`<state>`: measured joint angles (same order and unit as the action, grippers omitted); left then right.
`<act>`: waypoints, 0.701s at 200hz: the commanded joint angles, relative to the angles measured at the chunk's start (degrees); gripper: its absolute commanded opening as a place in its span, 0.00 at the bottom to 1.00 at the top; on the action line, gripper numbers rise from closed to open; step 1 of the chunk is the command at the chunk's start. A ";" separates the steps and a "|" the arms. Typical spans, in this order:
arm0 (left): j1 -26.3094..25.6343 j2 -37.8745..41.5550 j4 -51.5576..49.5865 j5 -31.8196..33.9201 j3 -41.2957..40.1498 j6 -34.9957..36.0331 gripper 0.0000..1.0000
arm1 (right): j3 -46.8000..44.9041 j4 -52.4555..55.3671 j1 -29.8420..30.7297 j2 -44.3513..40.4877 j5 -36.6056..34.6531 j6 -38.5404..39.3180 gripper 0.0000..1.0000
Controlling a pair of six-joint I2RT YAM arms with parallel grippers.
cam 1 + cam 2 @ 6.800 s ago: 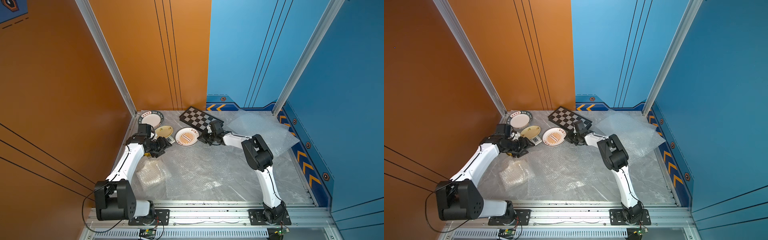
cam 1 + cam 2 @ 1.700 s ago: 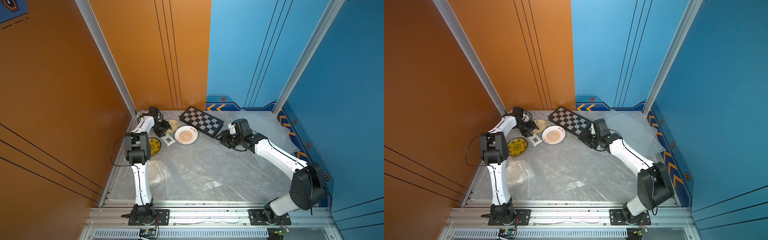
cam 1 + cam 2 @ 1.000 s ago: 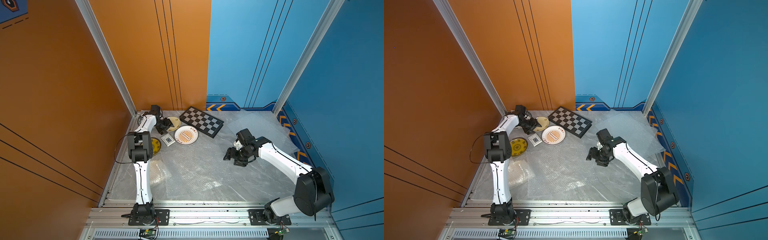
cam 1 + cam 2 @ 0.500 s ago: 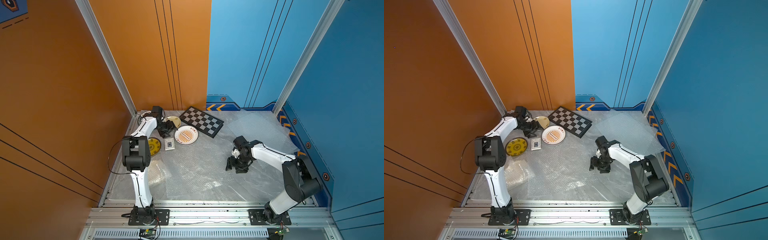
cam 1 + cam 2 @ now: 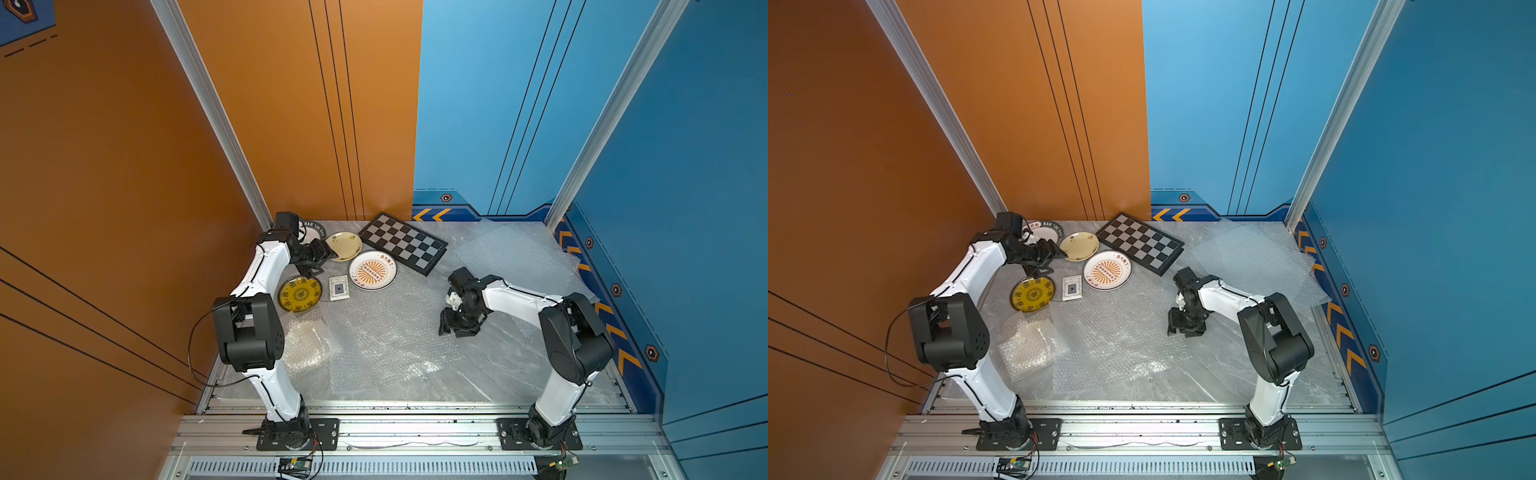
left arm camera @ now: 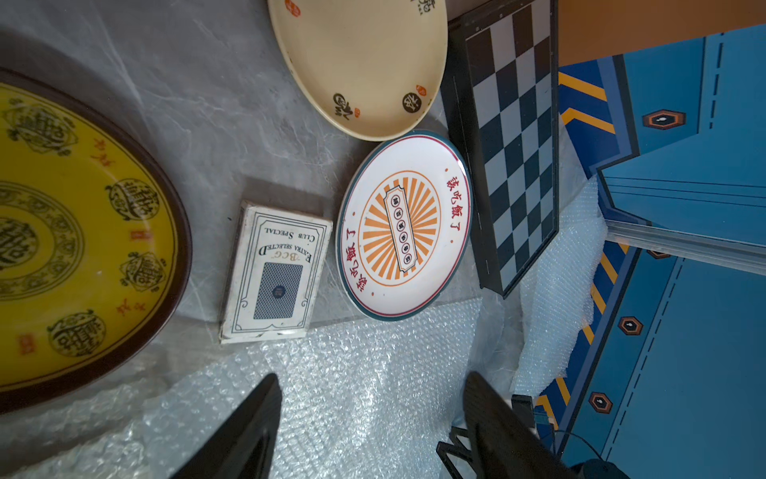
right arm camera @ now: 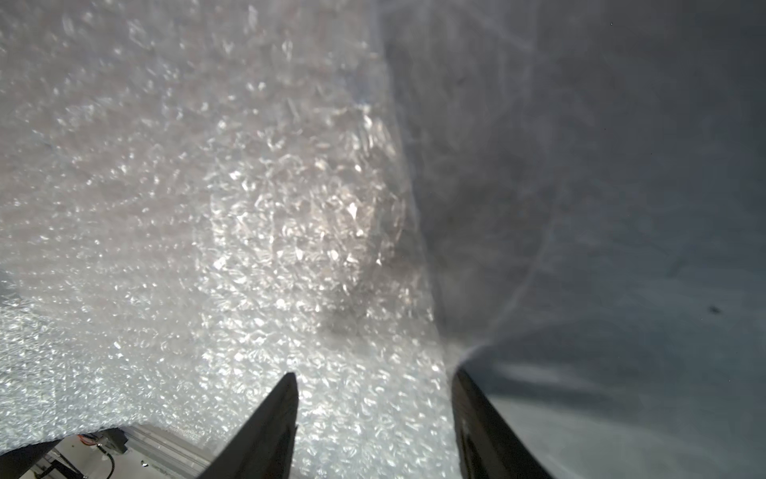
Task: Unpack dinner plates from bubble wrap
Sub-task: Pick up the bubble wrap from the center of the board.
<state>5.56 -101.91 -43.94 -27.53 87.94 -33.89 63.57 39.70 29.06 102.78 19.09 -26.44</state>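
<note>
Four bare patterned plates are laid far left beside crinkly clear bubble wrap; left jaws are held wide and empty, right jaws parted astride its edge.

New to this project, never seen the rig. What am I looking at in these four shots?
Two robot arms: left arm, right arm. Two shots look down from two overhead cameras; two come from wrist cameras. On the table: yellow plate, sunburst plate, cream plate, lettered plate, chessboard, card box, loose bubble wrap, one wrapped bundle. The left fingers, two black prongs, hover open by the plates, empty. The right fingers point down at a wrap edge, apart, clamping nothing yet.
</note>
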 commanded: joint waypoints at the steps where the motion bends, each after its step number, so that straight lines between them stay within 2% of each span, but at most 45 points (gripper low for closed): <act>1: -0.50 5.03 -0.43 -1.56 -3.94 0.46 0.71 | 0.07 -1.51 2.37 2.66 -6.26 -0.15 0.45; 18: -0.91 8.41 -0.10 -1.21 -7.63 0.56 0.71 | 0.15 -0.29 3.47 2.93 -11.09 -1.34 0.21; 48: -1.20 13.37 -0.09 -1.04 -13.10 0.67 0.71 | 0.27 0.15 5.00 2.51 -15.01 -2.42 0.00; 75: -0.87 17.17 -0.08 -1.07 -16.41 0.67 0.72 | 1.96 1.38 6.37 -0.68 -16.68 -3.41 0.00; 140: -0.78 21.12 -0.02 -1.99 -17.31 0.29 0.72 | 6.07 8.68 5.87 -20.09 -25.81 -6.04 0.00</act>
<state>4.56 -81.60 -43.51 -27.75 70.50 -33.89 66.37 42.94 35.94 89.06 -0.71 -31.00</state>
